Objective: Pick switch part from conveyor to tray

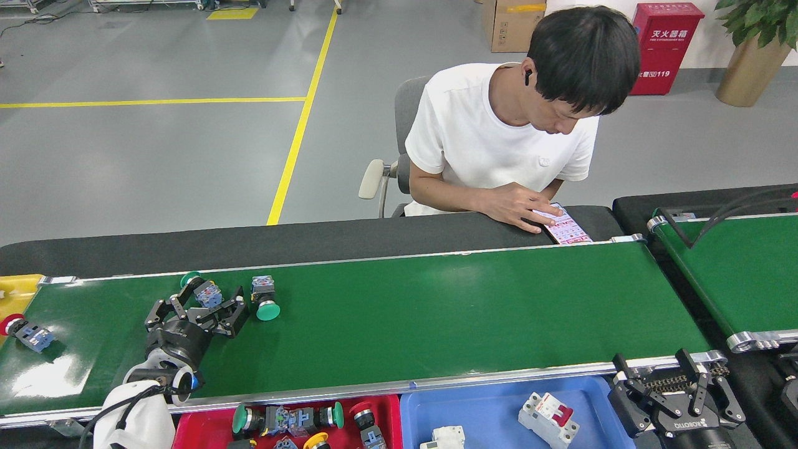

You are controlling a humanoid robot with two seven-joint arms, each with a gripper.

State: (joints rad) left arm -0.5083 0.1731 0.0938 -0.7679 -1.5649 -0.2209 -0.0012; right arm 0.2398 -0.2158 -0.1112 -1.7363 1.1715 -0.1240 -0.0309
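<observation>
On the dark-green conveyor (436, 312) two green-capped switch parts lie at the left. One switch part (204, 292) sits between the spread fingers of my left gripper (202, 300), which is open around it. The other green-capped switch part (265, 300) lies just right of the gripper's right finger (235, 310), cap toward me. A red-capped switch part (26, 332) rests at the belt's far left end. The red tray (380, 405) below the near rail holds several switch parts. My right gripper (676, 388) hangs open at the belt's near right corner, holding nothing.
A blue tray (486, 411) with white breakers stands right of the red tray. A yellow tray (15, 288) is at the far left. A second green belt (735, 274) runs at the right. A person sits across the conveyor, hand on a phone (566, 227).
</observation>
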